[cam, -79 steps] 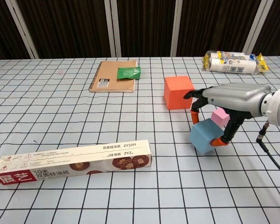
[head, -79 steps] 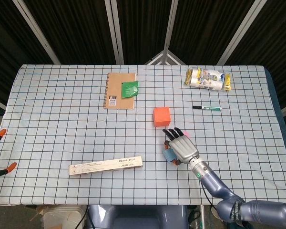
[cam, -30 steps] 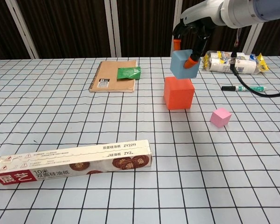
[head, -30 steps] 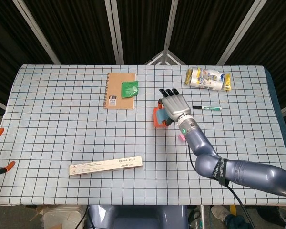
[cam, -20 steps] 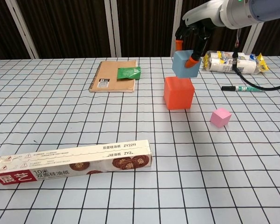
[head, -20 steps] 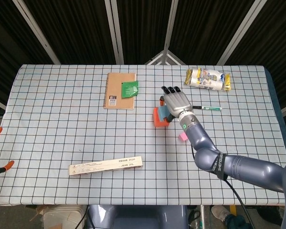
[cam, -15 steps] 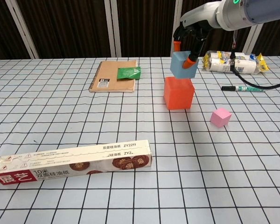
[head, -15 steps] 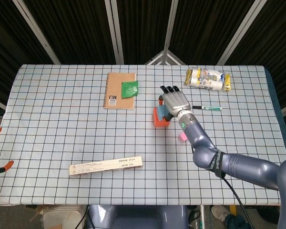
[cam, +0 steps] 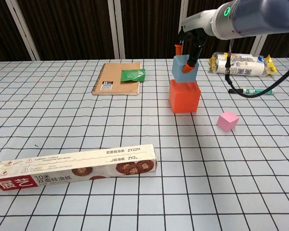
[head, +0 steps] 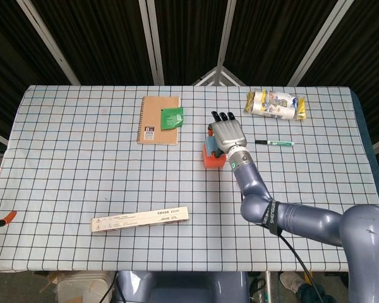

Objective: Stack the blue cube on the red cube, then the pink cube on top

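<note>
Change: since a moment ago we have lowered the blue cube until it now looks to rest on the red cube, centre right of the chest view; before, it hung just above.
Meaning: we judge the first stacking step all but done; what is left is to let go cleanly, then fetch the pink one.
Pink cube: alone on the bench, lower right of the stack and near it, a small pale-pink block, turned slightly askew to the grid.
Red cube: flat on the cloth, orange-red, the largest of the three, faces clean.
Blue cube: light blue, smaller than the red one, a little red showing on both sides, so it sits roughly centred; it seems level.
Right hand: fingers closed around the blue cube from above, orange fingertips pressed on its front and far sides.
Left hand: only its fingers show, at the far left edge of the head view.
Head view: the hand covers part of the stack, so we cannot check alignment there.
</note>
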### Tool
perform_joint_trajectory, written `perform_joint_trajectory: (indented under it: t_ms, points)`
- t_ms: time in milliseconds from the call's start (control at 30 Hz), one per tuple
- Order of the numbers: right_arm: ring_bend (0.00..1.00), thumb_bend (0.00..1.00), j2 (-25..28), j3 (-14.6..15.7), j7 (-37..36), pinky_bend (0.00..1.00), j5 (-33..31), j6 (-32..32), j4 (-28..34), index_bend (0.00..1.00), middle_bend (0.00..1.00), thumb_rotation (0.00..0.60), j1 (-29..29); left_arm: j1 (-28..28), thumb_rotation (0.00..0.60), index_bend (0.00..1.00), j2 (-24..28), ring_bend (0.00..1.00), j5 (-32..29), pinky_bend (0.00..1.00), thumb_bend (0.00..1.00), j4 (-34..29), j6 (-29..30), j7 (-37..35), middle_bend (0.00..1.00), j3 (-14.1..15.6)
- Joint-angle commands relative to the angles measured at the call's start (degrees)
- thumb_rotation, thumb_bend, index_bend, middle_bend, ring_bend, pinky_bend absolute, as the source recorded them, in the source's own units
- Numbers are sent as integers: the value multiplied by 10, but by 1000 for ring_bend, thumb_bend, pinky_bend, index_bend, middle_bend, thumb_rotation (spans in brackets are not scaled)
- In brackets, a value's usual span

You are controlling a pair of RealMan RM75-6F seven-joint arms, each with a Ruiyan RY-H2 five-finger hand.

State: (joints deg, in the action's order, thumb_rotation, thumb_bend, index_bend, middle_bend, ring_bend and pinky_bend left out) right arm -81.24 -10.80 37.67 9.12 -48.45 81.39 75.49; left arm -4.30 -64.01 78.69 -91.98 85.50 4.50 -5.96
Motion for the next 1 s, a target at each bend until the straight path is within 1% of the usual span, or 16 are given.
perform_joint_trajectory:
  t_ms: [33,267,1000]
  points:
    - [52,497,-11,0,11,0,-16,-8,-8,568,3,600,6,0,600,31,1,0,-1,0,114,1,0,-2,0,0]
    - [53,497,-24,-5,29,0,-30,-17,-20,568,3,600,11,-2,600,31,2,0,-2,0,114,2,-5,-5,0,0]
    - [53,497,-16,-9,41,0,-33,-3,-16,572,3,600,-6,-1,600,31,1,0,-3,0,114,0,-3,-1,0,0]
